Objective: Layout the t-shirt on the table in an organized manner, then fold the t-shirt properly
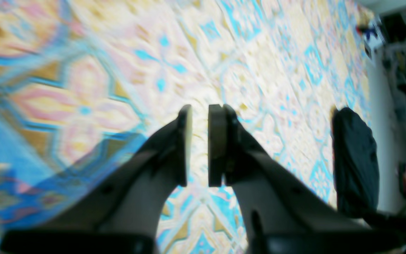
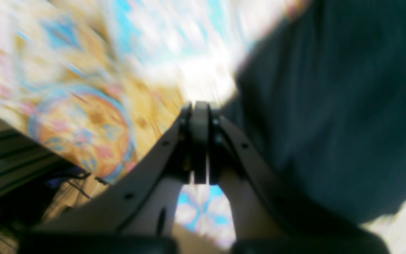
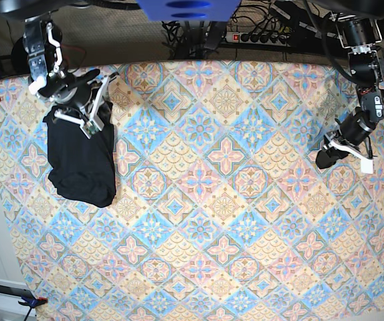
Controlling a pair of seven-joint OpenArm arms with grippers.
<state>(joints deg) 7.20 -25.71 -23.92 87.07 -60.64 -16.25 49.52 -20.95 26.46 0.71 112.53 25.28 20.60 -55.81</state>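
Folding looks finished: t-shirt lies compact near the counter's far left edge. Right claw hovers pinched empty above it; left claw slightly parted, holding nothing.

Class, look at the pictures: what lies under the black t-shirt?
The t-shirt lies bunched near one edge of the patterned table. Only tablecloth shows around it; anything beneath the fabric is covered and cannot be seen.
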